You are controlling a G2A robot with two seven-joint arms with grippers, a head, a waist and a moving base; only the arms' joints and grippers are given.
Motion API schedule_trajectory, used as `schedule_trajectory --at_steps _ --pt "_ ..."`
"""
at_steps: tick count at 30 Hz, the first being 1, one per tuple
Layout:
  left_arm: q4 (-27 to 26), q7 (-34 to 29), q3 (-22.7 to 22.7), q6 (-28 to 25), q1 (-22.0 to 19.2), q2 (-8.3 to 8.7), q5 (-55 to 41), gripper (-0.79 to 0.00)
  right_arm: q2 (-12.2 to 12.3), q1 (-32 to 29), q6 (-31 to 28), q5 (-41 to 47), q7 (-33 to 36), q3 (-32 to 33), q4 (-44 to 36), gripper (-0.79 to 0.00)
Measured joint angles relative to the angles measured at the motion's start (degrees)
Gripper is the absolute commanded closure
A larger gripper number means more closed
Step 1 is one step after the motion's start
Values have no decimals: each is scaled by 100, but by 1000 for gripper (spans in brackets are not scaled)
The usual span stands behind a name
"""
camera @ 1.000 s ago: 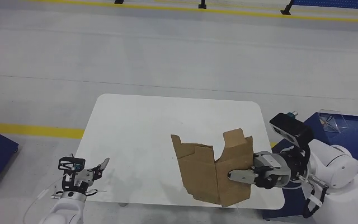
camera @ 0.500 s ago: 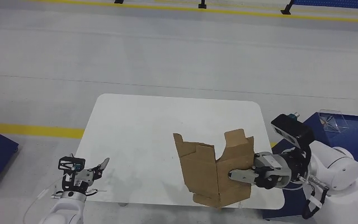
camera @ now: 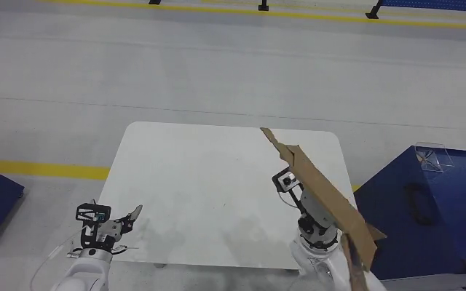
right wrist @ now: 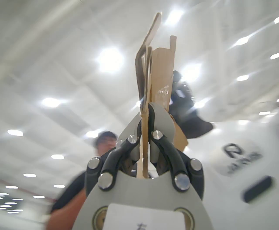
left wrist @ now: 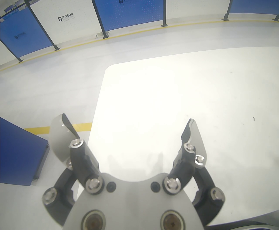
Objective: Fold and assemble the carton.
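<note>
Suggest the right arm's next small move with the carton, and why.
Probably lower the carton onto the table, toward its middle. The right gripper is shut on the flat carton's edge, holding it tilted above the table's right side; the open left gripper sits far off at the near left corner.

This is a big industrial hall. The grey floor (camera: 218, 65) has yellow lines (camera: 51, 170), blue partition panels (left wrist: 128, 10) stand at its edge, and lamps (right wrist: 110, 58) cover the ceiling (right wrist: 54, 43).

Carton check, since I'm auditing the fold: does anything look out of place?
Yes. The flattened brown cardboard carton is off the white table, tilted edge-on in mid-air, pinched in the right hand. It looks unassembled, and the open left hand sits apart at the table's near corner.
</note>
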Motion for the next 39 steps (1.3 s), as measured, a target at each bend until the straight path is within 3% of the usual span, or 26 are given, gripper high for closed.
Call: schedule_trajectory --at_steps 4,8,15,18,20,24,28,33,39 --pt "0 0 0 0 0 0 0 -785 -235 76 1372 2075 -653 -755 193 0" --pt "0 0 0 0 0 0 0 -785 -363 114 2270 3498 -1568 -1055 339 0" --pt "0 0 0 0 0 0 0 -785 -489 26 2421 3714 -1948 -961 414 0" --pt "0 0 0 0 0 0 0 -785 -515 20 2228 3129 -1765 -756 467 0" --pt "0 0 0 0 0 0 0 -785 -518 66 1795 2209 -1331 -484 543 0" --pt "0 0 0 0 0 0 0 -785 -523 65 569 285 -343 24 746 0" --pt "0 0 0 0 0 0 0 -785 -464 128 -909 -1449 104 818 982 0" --pt "0 0 0 0 0 0 0 -785 -372 116 -2705 -3660 186 1832 1075 0" --pt "0 0 0 0 0 0 0 -785 -288 -35 -3791 -6203 -495 2736 641 0"
